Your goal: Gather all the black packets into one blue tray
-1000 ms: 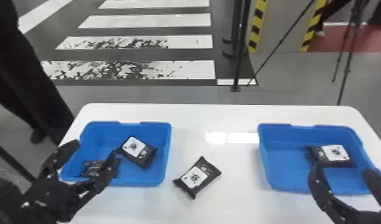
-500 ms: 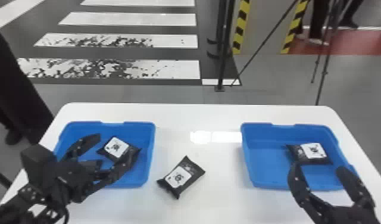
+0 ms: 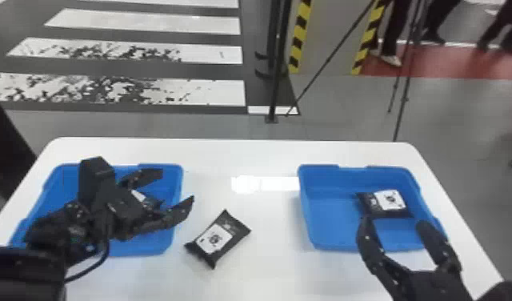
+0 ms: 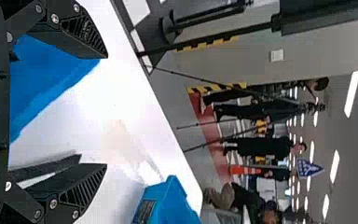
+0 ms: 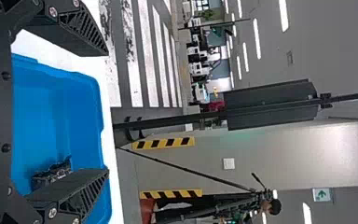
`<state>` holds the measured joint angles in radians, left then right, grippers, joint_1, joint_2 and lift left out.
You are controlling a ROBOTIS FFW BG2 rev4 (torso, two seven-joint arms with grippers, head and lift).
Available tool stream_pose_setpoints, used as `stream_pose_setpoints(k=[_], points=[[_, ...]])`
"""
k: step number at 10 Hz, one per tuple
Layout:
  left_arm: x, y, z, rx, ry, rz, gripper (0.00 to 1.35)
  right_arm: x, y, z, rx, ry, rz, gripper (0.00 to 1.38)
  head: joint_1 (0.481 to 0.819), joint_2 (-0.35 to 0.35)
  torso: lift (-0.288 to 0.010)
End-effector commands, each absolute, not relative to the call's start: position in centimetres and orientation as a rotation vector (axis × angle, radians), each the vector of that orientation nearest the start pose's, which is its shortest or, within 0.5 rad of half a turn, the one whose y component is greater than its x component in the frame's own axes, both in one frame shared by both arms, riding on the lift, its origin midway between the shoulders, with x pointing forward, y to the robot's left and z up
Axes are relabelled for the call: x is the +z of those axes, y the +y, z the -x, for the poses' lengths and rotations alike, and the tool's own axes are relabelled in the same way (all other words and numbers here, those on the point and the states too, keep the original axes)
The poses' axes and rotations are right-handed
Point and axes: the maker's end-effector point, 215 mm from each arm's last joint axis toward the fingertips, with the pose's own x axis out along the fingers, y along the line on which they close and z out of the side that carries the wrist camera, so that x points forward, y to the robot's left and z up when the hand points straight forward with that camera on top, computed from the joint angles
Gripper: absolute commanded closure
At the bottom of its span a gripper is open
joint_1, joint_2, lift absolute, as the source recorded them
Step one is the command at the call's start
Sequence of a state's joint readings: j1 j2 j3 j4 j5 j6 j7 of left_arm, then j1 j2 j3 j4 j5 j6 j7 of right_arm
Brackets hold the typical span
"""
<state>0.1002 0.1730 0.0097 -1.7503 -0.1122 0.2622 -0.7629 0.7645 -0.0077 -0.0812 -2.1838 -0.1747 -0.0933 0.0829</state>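
My left gripper (image 3: 177, 188) is open above the left blue tray (image 3: 169, 244), partly covering a black packet (image 3: 151, 202) in it. The left wrist view shows the same gripper (image 4: 105, 111) with nothing between its fingers. Between the two trays, a black packet (image 3: 219, 239) with a white label lies on the table. Another black packet (image 3: 385, 203) rests in the right blue tray (image 3: 327, 224), on its right side. By that tray's near edge my right gripper (image 3: 395, 224) stands open; the right wrist view has this gripper (image 5: 108, 113) with the tray (image 5: 81, 126) and its packet (image 5: 51, 175) beyond.
The white table (image 3: 243, 156) carries both trays, with bare surface between them and along its far edge. Behind it stand a thin black pole (image 3: 276, 80) and tripod legs (image 3: 403, 92) on the floor, and people's legs show farther off.
My left gripper has moved right and forward over the left tray, its fingers turned toward the right. The head view has shifted, so the trays and loose packet appear farther left.
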Motion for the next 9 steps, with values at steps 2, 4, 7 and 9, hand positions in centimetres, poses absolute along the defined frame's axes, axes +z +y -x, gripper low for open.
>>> stream_pose_setpoints(k=[2,4,7,9], points=[[-42.8,11.5,-51.3,-0.83,0.387,-0.175,0.21,-34.0,-25.4,-36.9,0.009,0.049,-0.125,0.13,0.695,-0.15,-0.11],[-44.4,8.9,-50.0,-0.899,0.519,-0.114,0.23,-34.1,-25.4,-36.9,0.009,0.051,-0.127,0.13,0.695,-0.183,-0.11],[-43.5,4.9,-50.0,-0.99,0.571,-0.186,0.23,-34.4,-25.3,-36.8,0.011,0.056,-0.132,0.13,0.695,-0.233,-0.11],[-44.1,3.9,-49.6,-1.005,0.641,-0.202,0.23,-34.3,-25.3,-36.8,0.01,0.056,-0.136,0.13,0.695,-0.262,-0.11]])
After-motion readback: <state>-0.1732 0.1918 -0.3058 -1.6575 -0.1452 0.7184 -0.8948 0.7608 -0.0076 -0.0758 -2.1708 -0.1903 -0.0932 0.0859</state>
